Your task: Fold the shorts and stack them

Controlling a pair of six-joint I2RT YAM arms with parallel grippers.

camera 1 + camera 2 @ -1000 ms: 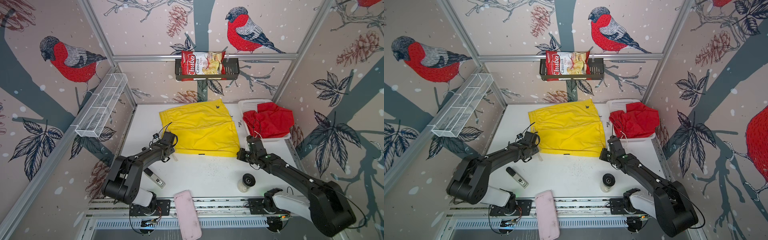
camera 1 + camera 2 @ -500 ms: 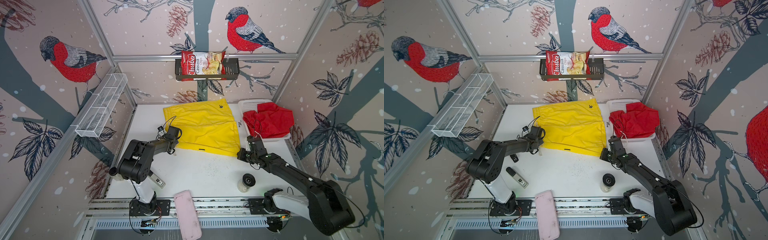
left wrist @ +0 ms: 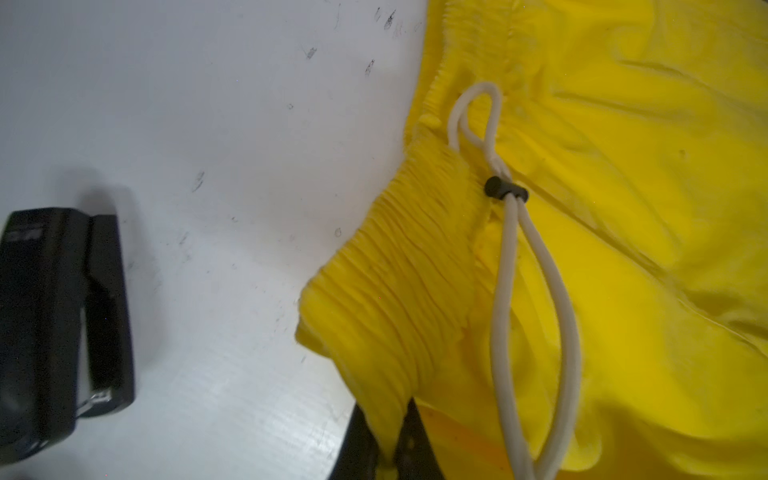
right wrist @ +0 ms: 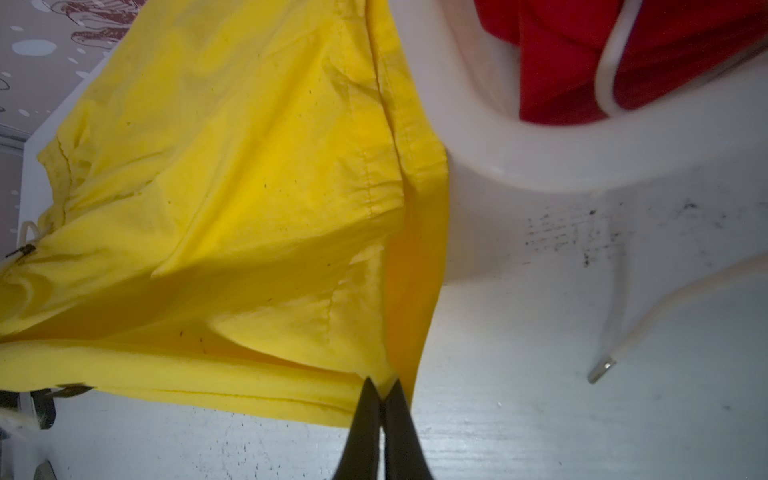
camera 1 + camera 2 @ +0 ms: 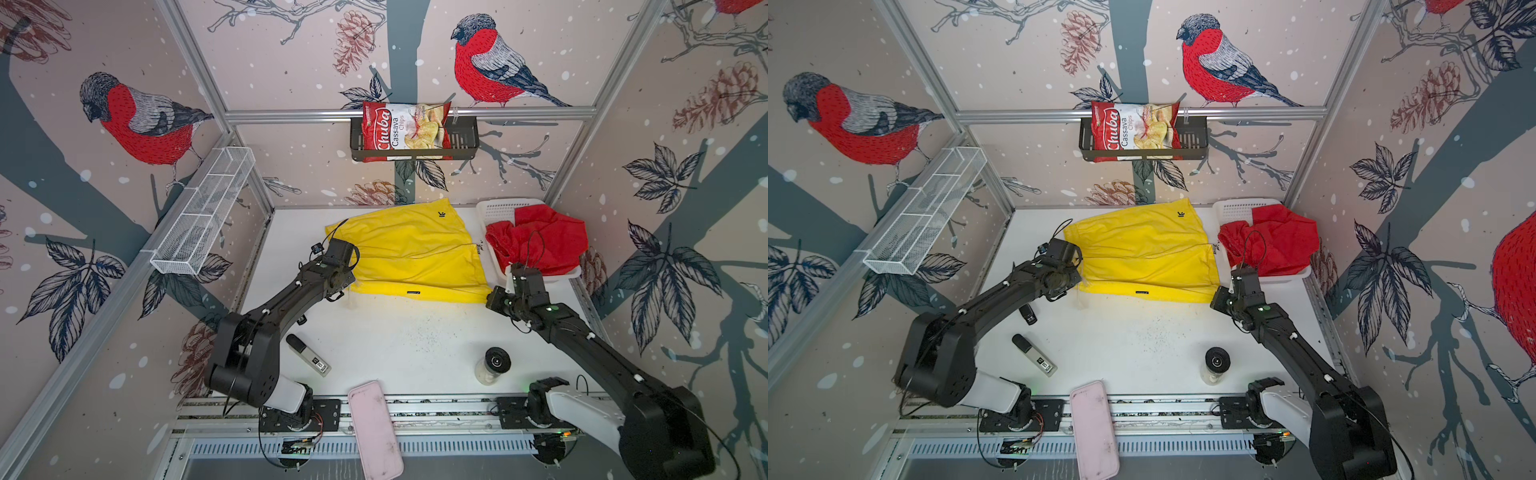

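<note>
Both near corners of the yellow shorts [image 5: 411,253] are pinched: the left gripper [image 3: 384,440] clamps the waistband [image 3: 399,291] end, the right gripper [image 4: 382,390] the hem [image 4: 419,249] end. Their long axis runs across the table [image 5: 415,332] between the arms, cloth spreading toward the back. Just beside the hem, the white basket [image 5: 494,212] holding the red shorts [image 5: 548,245] may crowd a fold.
</note>
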